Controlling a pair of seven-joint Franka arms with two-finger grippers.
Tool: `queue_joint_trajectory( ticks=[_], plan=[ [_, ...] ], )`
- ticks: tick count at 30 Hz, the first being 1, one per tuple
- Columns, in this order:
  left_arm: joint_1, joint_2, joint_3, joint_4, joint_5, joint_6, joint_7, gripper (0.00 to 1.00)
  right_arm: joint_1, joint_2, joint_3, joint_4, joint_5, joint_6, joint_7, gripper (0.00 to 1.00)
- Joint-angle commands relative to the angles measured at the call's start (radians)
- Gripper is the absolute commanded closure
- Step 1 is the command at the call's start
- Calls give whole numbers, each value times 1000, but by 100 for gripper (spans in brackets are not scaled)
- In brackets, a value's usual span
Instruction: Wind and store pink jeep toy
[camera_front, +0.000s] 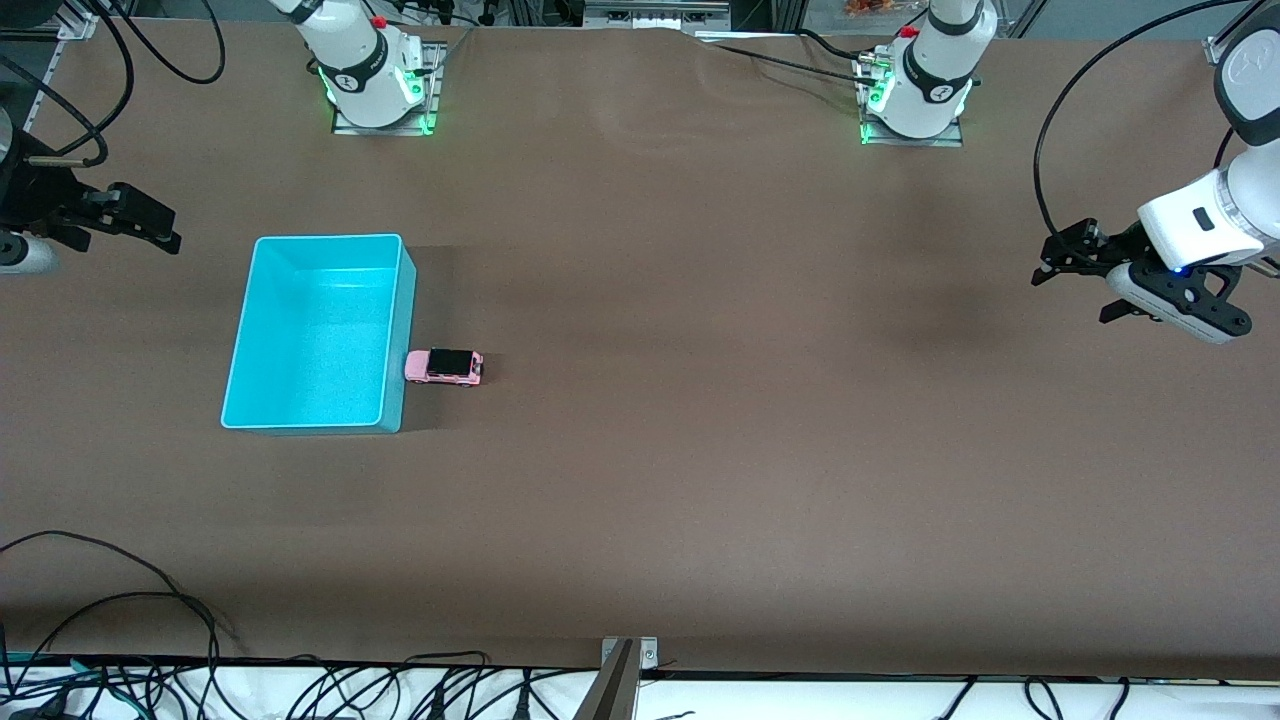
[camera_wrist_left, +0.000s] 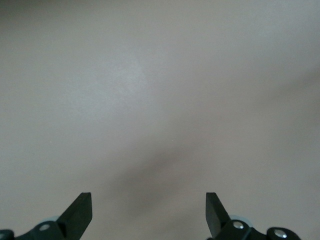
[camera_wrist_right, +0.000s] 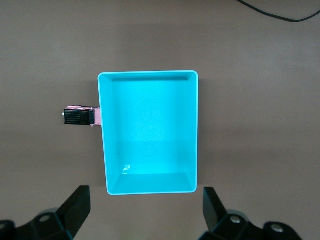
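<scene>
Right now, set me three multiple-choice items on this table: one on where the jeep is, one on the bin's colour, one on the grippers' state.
1. Where is the jeep?
A. inside the bin
B. on the table, against the bin's outer wall
C. held in a gripper

2. What colour is the bin?
A. cyan
B. red
C. yellow

3. How are the left gripper and right gripper?
A. both shut
B. one shut on the jeep
C. both open and empty

Answers:
1. B: the front view shows it on the brown surface at the bin's wall toward the left arm's end.
2. A: the walls and floor are cyan in both views that show it.
3. C: each wrist view shows fingers spread apart with nothing between them.
</scene>
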Motion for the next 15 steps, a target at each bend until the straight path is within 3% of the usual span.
queue_joint_trajectory(
  ticks=[1,9,15],
  plan=[
    [-10,-29,6,-13,-24,-30,-51,0,1,-1,10,12,7,-15,-10,0],
    [3,-29,-40,2,111,-70,-105,0,27,-1,29,11,1,-14,-8,0],
    [-6,-21,-76,66,173,-194,-272,0,84,3,33,11,3,-5,-7,0]
  ],
)
